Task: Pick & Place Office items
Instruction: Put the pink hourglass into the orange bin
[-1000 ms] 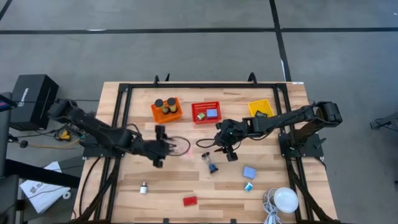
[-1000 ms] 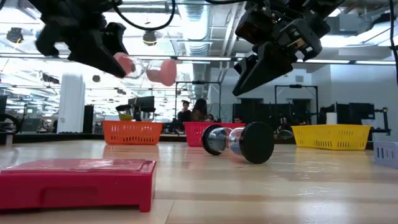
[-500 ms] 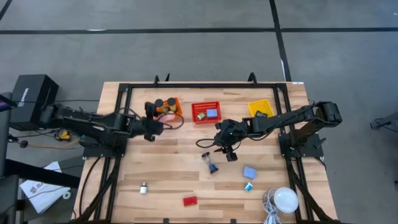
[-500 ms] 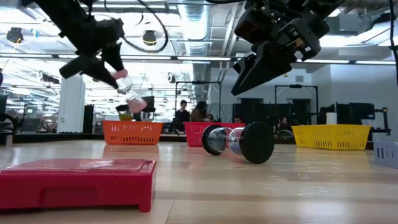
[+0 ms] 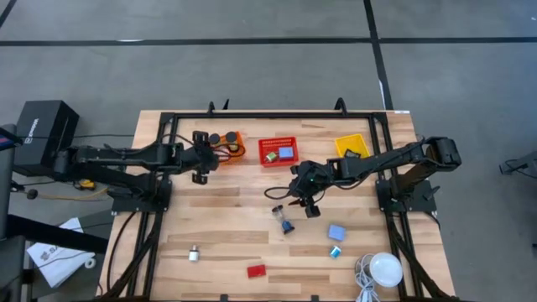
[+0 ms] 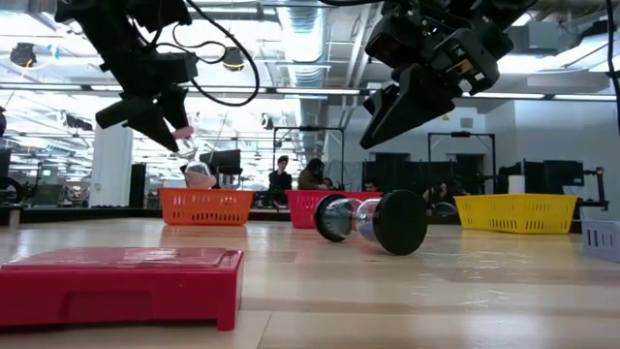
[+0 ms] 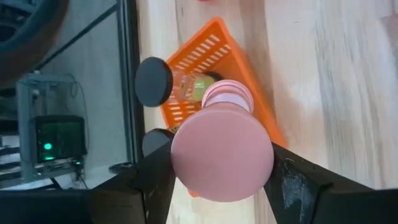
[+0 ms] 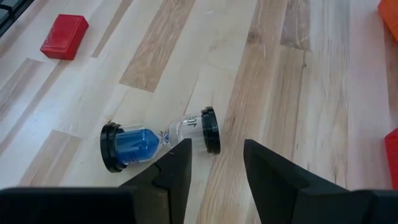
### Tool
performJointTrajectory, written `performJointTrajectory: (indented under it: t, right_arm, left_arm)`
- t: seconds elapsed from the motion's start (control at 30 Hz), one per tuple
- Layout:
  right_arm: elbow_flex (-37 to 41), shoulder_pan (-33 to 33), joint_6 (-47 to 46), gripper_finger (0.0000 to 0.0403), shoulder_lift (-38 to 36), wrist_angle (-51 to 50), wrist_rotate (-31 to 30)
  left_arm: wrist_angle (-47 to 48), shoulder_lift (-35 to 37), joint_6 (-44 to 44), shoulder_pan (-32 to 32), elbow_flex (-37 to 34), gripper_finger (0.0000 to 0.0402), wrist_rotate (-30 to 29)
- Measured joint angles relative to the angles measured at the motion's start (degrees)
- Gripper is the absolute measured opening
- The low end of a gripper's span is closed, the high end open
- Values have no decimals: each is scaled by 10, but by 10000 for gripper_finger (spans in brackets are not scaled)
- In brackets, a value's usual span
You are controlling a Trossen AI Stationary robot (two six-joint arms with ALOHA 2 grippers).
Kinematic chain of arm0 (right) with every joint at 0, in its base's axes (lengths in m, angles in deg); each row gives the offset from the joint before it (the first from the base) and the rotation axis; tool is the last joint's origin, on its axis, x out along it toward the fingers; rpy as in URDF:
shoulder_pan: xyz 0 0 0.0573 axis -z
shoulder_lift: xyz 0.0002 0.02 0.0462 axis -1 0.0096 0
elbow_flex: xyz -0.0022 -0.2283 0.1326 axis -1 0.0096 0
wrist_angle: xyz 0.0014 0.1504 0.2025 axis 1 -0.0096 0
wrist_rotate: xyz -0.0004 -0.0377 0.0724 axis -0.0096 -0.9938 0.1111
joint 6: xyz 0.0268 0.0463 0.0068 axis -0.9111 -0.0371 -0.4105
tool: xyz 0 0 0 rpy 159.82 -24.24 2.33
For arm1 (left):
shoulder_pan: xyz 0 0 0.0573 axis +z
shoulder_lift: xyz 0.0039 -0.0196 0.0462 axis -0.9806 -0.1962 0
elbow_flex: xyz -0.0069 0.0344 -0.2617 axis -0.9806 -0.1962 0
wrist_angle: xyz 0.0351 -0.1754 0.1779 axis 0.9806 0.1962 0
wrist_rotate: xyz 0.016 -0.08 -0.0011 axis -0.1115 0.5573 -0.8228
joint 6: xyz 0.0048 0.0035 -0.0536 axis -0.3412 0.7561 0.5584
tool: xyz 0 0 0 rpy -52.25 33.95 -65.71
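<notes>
pink timer poised over the orange basket

the left gripper is clamped on a pink hourglass timer, gripping it across one round end so the body points down toward the orange basket at the far edge of the tabletop, left of the middle. held that way it can probably drop straight in beside the dark-capped cylinders already sorted there. in the low view the timer hangs from the fingers just above the basket rim, so the release looks close but not yet made.

the right gripper hovers with its fingers spread, nothing between them, above a blue hourglass timer lying on its side near the middle of the tabletop; the open stance suits a descent onto that piece as the next pick.

still loose on the light wooden planks: a red block by the near edge, a small grey cylinder toward the near left, a blue block and a small blue cylinder toward the near right. a red basket and a yellow basket line the far edge, and a white dome sits in the near right corner.

a black frame rims the table over a grey floor; behind lies an open office, people seated far off.
</notes>
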Motion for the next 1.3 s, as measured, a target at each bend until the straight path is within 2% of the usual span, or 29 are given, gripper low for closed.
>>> performJointTrajectory:
  t: [0.13,0.27,0.47,0.6,1.03,1.3]
  right_arm:
    - [0,0,0,137,0,0,0]
    - [0,0,0,134,0,0,0]
    - [0,0,1,137,0,4,0]
    - [0,0,1,137,0,4,0]
    - [0,0,1,135,0,8,0]
    - [0,0,1,138,0,8,0]
  left_arm:
    - [18,0,1,31,0,194,7]
    - [45,0,14,68,0,197,57]
    - [47,0,25,95,0,203,69]
    - [50,-7,25,116,0,195,106]
    - [41,-60,27,169,0,205,101]
    - [37,-59,27,169,0,241,69]
